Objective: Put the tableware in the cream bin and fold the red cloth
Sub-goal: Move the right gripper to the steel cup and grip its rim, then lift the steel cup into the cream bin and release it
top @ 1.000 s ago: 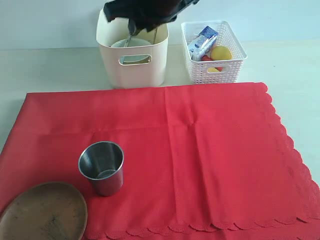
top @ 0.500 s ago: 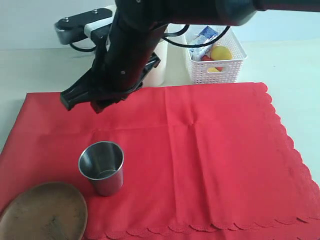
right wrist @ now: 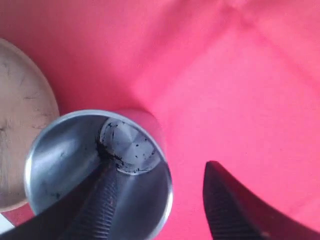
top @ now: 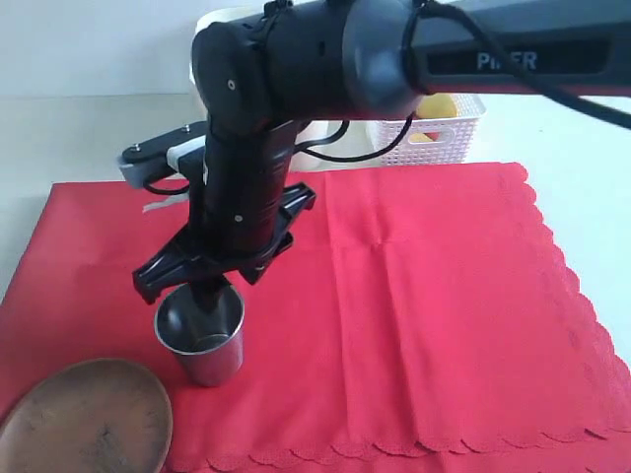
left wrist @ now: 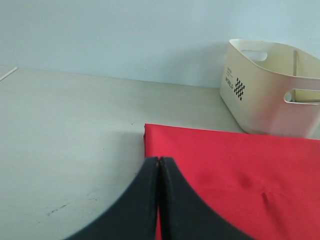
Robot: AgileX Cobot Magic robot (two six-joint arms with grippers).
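**Item: steel cup (top: 200,345).** Stood upright, mouth up, on the red cloth (top: 444,296), at about 8 o'clock from the cloth's centre in the exterior view. Brown wooden plate (top: 84,419) lay just beside it at 7 o'clock. Cream bin (top: 219,20) stood off the cloth at 12 o'clock from the cup, mostly hidden behind the arm. White lattice basket (top: 454,123) stood at 1 o'clock.

**Tool: right gripper (top: 202,291).** Reached across from the right and hung directly over the cup, pointing down. Jaws were apart and nothing was held. The right wrist view showed one finger (right wrist: 95,200) down inside the cup and the other (right wrist: 230,205) outside, clear of the wall, with the rim between them. Whether the inner finger touched the steel could not be told.

**Governing relation.** The cup wall stood vertical in the gap. Judged: closing should pinch the rim, and the carry would then run toward 12 o'clock.

**Tool: left gripper (left wrist: 159,165).** Jaws were pressed together and empty, near a cloth corner and well apart from the cup. The right arm was the nearer one.
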